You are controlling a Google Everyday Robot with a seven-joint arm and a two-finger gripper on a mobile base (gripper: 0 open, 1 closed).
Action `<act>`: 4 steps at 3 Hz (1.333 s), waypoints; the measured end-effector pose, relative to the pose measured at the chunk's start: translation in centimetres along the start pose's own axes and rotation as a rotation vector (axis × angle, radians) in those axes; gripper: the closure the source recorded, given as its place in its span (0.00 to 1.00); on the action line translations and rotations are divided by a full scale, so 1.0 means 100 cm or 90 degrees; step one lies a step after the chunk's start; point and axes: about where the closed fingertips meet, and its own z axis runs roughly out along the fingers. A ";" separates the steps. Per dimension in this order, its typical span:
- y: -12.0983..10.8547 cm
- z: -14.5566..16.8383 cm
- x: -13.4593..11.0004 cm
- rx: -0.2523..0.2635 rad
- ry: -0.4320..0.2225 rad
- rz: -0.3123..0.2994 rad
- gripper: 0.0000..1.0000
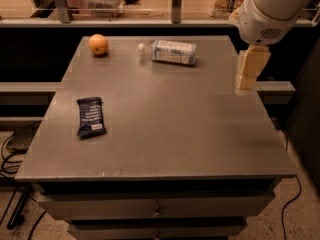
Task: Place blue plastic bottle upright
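The blue plastic bottle (170,52) lies on its side at the far middle of the grey table (165,134), white cap pointing left. My gripper (246,81) hangs from the white arm at the table's right edge, to the right of the bottle and a little nearer the camera, well apart from it. It holds nothing.
An orange (98,44) sits at the far left of the table. A dark blue snack-bar wrapper (90,116) lies flat at the left middle. A glass-fronted counter (150,4) runs behind the table. Cables (15,149) lie on the floor at left.
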 end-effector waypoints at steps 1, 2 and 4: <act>0.000 0.000 0.000 0.000 0.000 0.000 0.00; -0.007 0.008 -0.009 -0.002 -0.010 -0.002 0.00; -0.057 0.051 -0.054 0.009 -0.013 -0.073 0.00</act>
